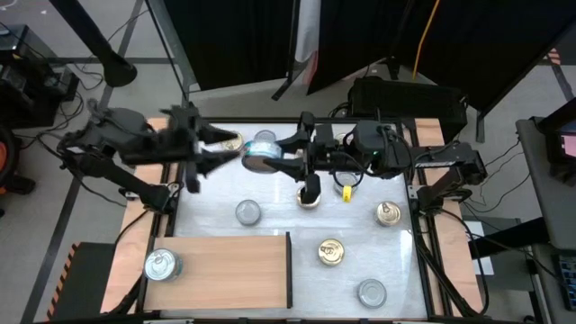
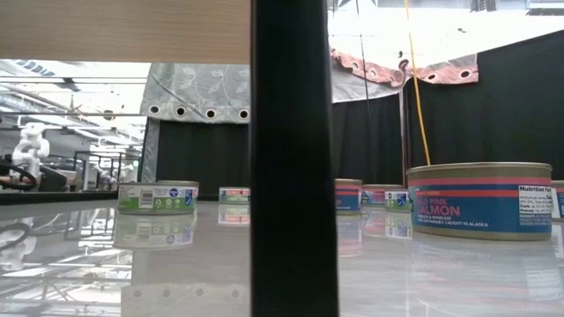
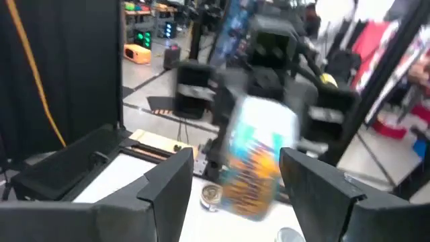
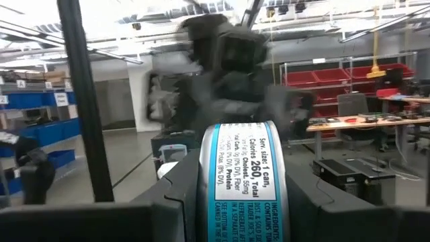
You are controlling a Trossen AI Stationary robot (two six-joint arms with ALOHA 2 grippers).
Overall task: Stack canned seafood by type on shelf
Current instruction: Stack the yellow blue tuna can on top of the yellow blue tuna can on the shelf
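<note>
Silver-lidded tin being held on edge above the desk in right gripper jaws, left gripper jaws spread empty beside it, mid-handover to the left gripper.

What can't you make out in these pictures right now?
- Low view: a dark post hides the table's middle; neither arm shows.
- Left wrist view: the tin ahead of the left end effector is smeared, its label unreadable.
- Right wrist view: the tin in the right end effector is cut off by the bottom edge.
- High view: the labels of the tins on the table are too small.
</note>
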